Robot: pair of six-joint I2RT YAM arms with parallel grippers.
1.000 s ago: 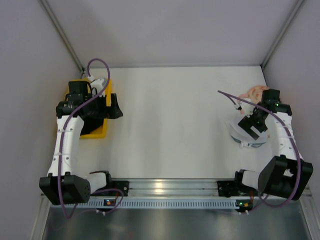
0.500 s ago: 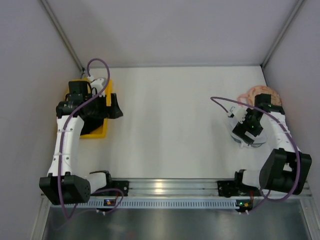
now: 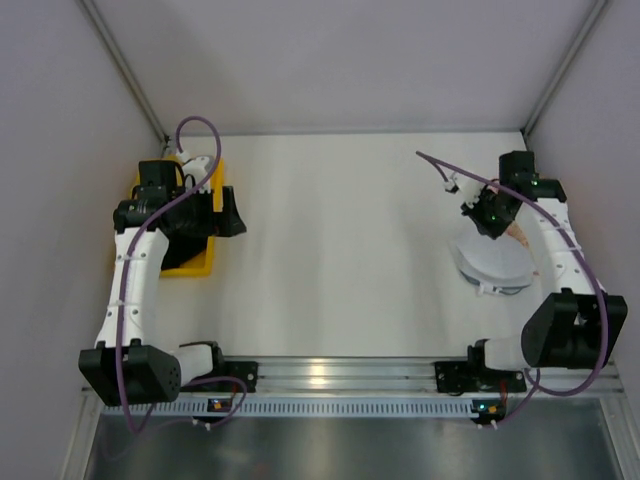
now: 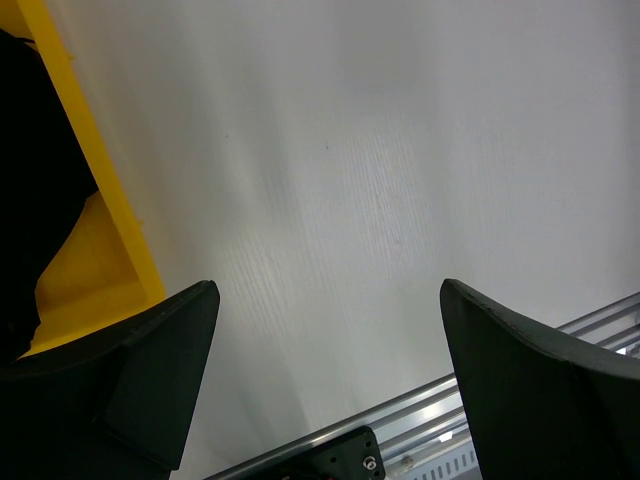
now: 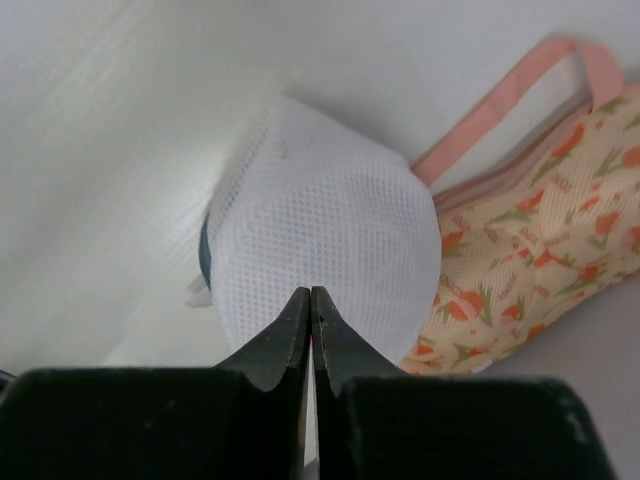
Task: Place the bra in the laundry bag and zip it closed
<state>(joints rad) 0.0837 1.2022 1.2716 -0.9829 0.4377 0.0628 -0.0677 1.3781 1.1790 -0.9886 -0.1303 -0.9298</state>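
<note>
While right tool (image 5: 311, 303) is shut above laundry bag (image 5: 330, 235) | floral bag (image 5: 545, 215) behind | left tool (image 4: 328, 292) wide by tray (image 4: 104, 180)

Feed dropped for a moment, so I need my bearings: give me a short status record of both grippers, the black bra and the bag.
left gripper: open, empty, beside the yellow tray
right gripper: shut, empty, above the laundry bag mesh
laundry bag: under the right gripper, next to a pink floral bag
black bra: lying in the yellow tray, not yet bagged
</note>
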